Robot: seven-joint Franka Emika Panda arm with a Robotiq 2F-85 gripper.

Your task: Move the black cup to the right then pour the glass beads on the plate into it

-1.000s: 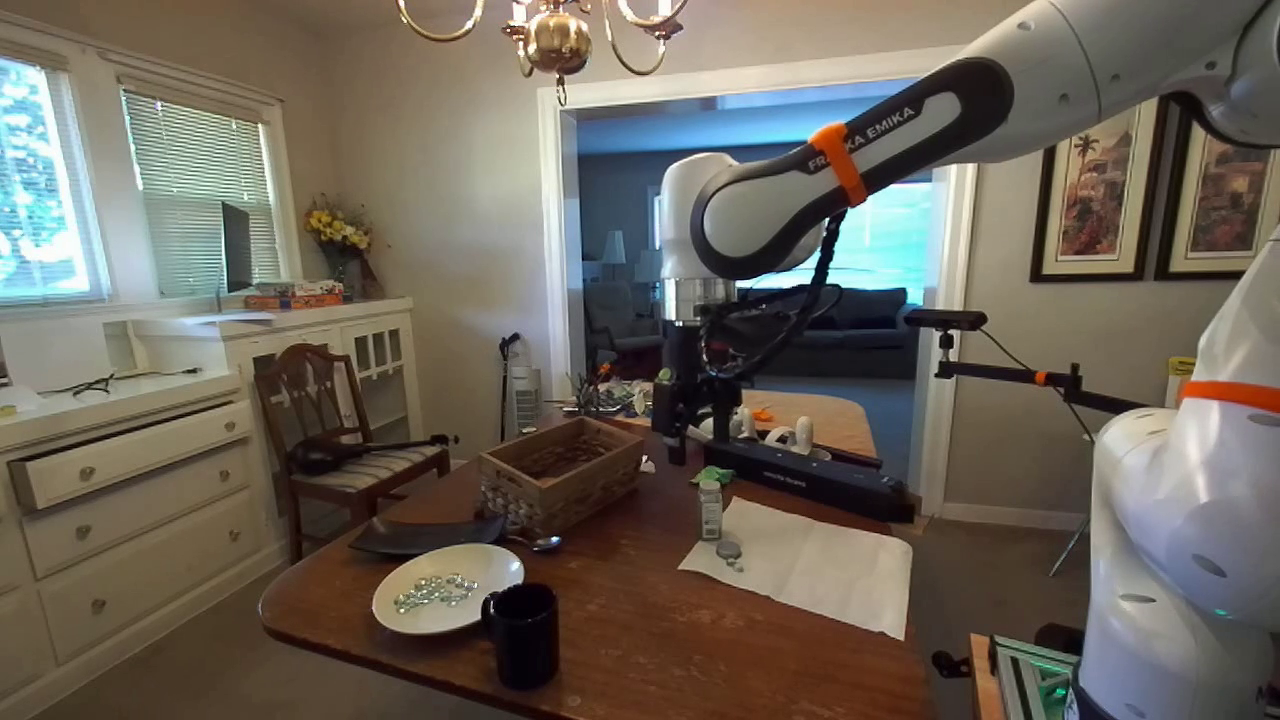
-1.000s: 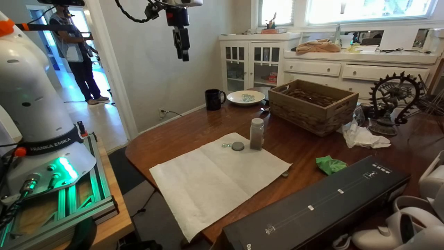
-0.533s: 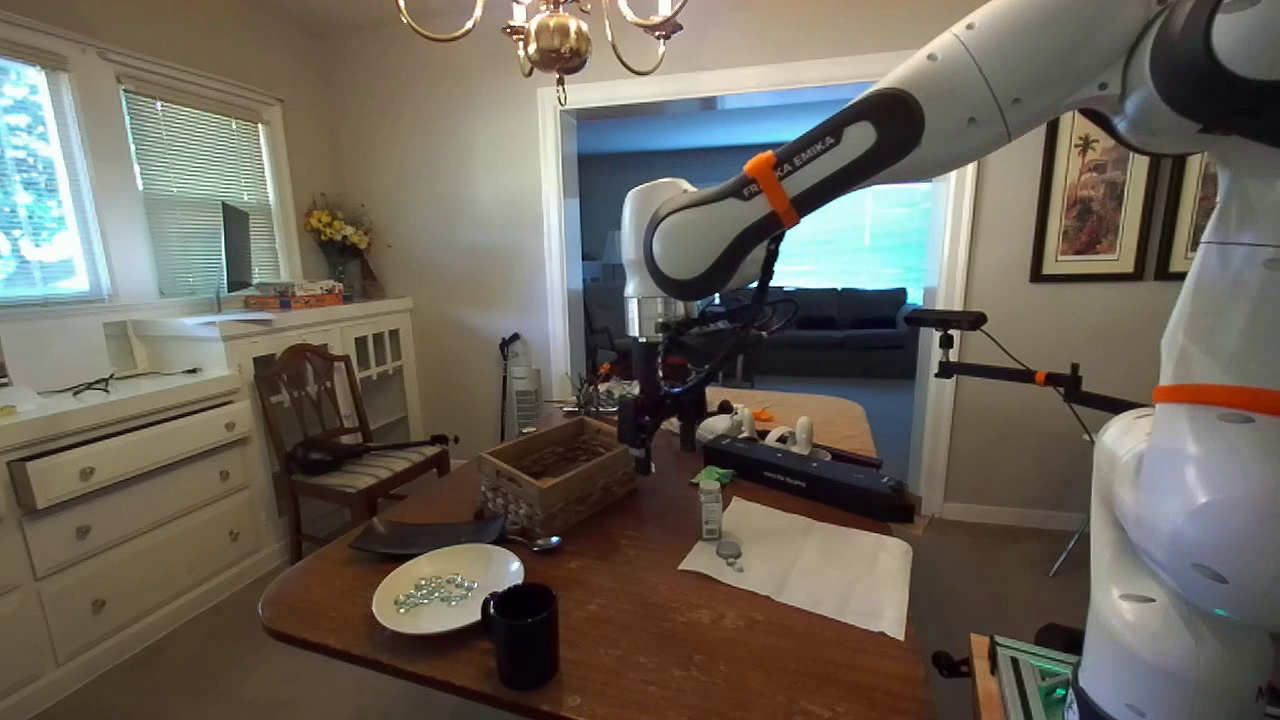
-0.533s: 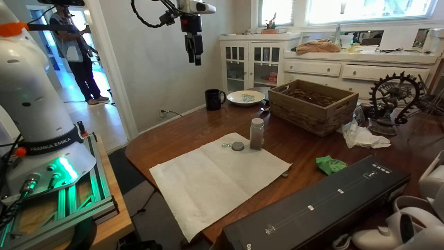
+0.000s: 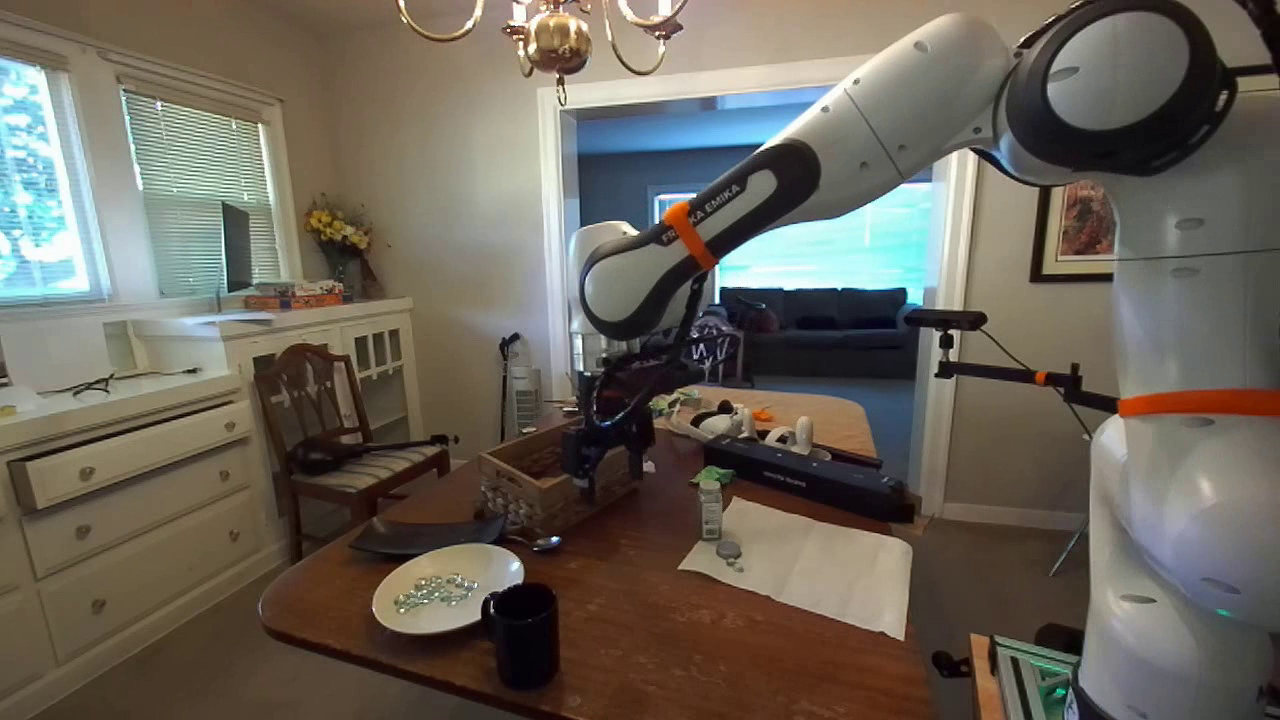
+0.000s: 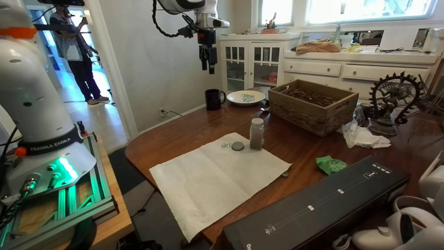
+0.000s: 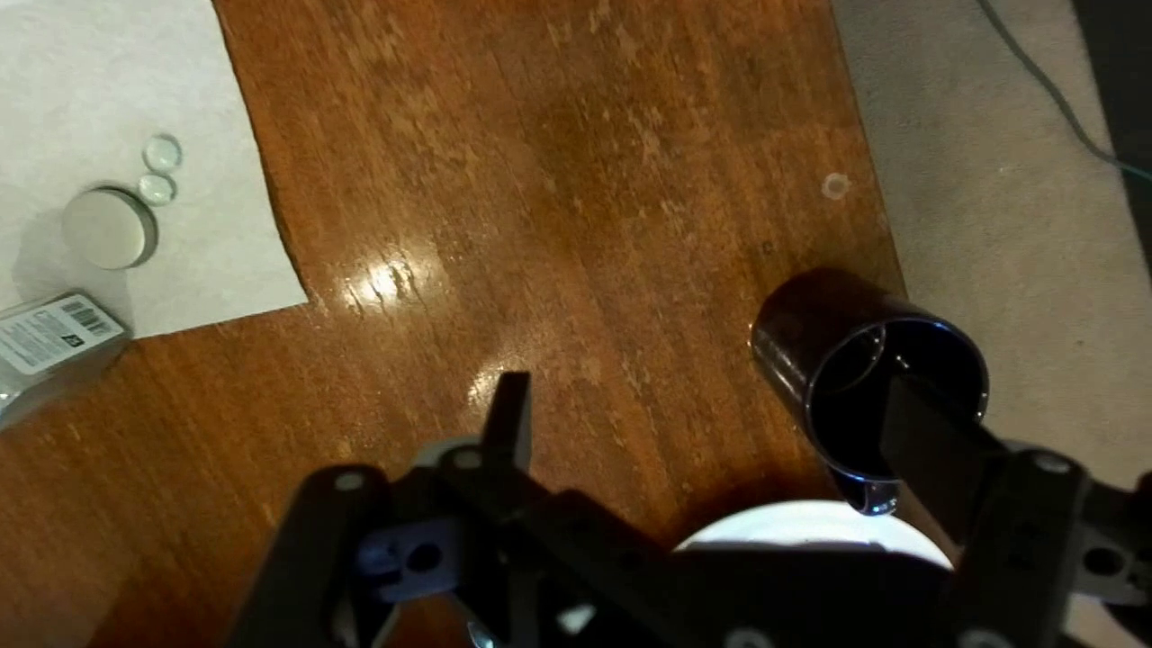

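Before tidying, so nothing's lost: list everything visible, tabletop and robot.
black cup: 1, black, beside plate
plate: 1, white, beside dish
glass beads: many, greenish, on plate; 2 on paper
paper: 1, white, under disc
disc: 1, grey, on paper
jar: 1, clear, near disc
basket: 1, brown, near plate
spoon: 1, silver, beside basket
dish: 1, dark, beside plate
box: 1, black, beside scrap
scrap: 1, green, beside box
statue: 1, dark, near basket
clutter: uncounted, mixed, near box
arm: 1, white, above table
gripper: 1, black, above table
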